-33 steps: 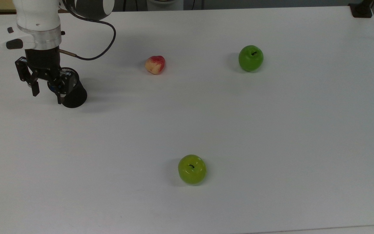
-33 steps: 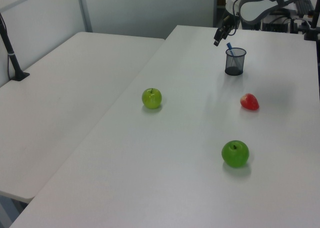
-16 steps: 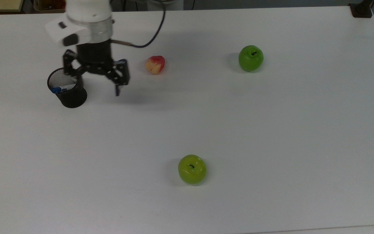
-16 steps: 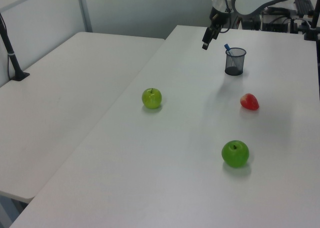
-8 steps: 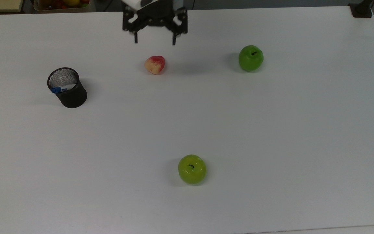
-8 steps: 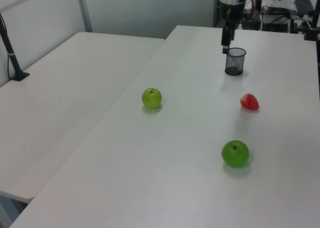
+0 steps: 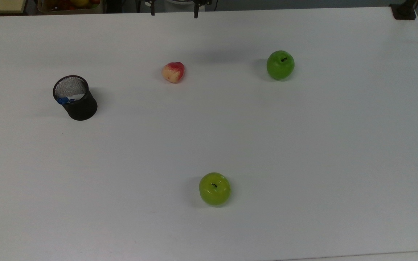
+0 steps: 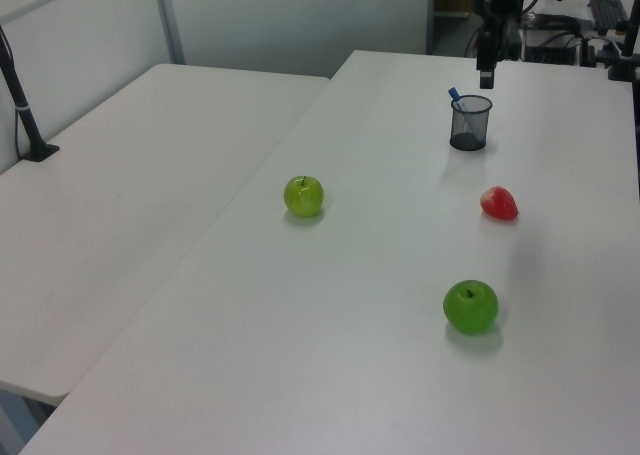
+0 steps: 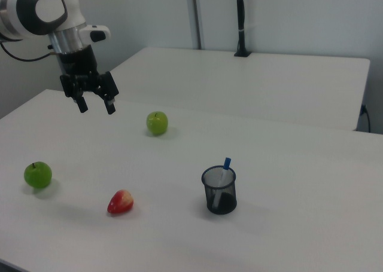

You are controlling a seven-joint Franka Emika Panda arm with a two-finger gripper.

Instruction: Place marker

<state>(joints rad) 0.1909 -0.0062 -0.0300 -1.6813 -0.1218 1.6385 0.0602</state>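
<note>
black wire-mesh cup (image 9: 219, 190), glossy green apples (image 7: 214, 189), matt white table (image 7: 303, 145)

The room looked like a robotics lab or test space. Two plain white desks (image 9: 281, 140) stood side by side against pale partition walls. A white robot arm (image 9: 45, 12) hung over the nearer desk. At the top right of the left view, dark equipment and cables (image 8: 585, 15) crowded the background. A black pole on a clamp (image 9: 240, 21) rose from the farther desk's edge.
</note>
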